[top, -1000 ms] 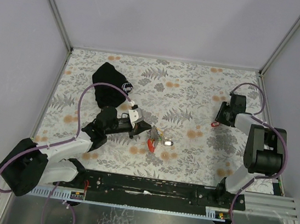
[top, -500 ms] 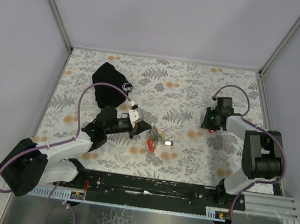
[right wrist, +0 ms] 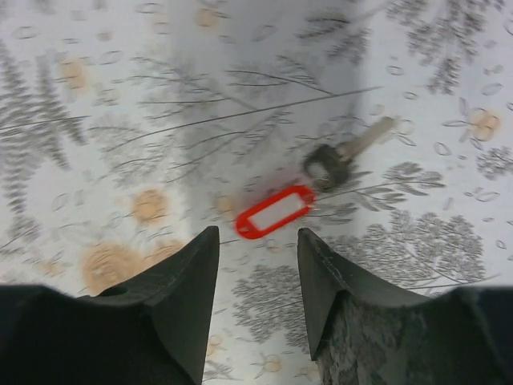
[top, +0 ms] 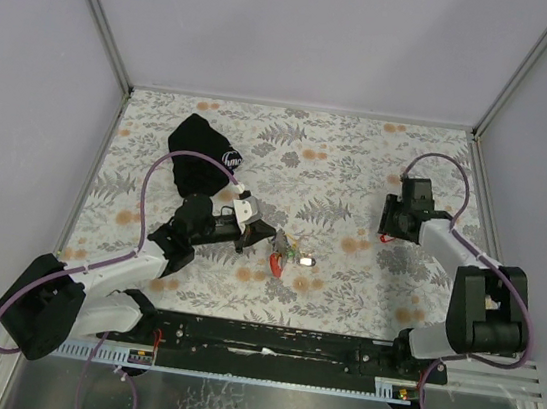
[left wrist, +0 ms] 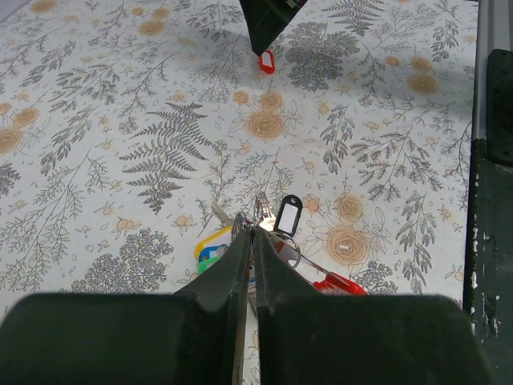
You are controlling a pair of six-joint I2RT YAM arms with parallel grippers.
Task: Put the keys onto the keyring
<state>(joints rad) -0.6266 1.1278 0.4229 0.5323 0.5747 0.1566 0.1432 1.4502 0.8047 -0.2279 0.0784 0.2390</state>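
Hovering right gripper [right wrist: 256, 236], jaws apart, over loose red-tagged key [right wrist: 275, 212] at right, left gripper [left wrist: 250, 231] clamped shut at centre bunch [left wrist: 286, 216]; next, probably descend and pinch.

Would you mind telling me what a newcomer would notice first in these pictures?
The bunch of keys with bright coloured tags lies near the middle of the floral table, right at the tips of the shut left tool. Next comes the lone red-tagged key toward the right side, with the open right tool above it. The black pouch lies at the far left.
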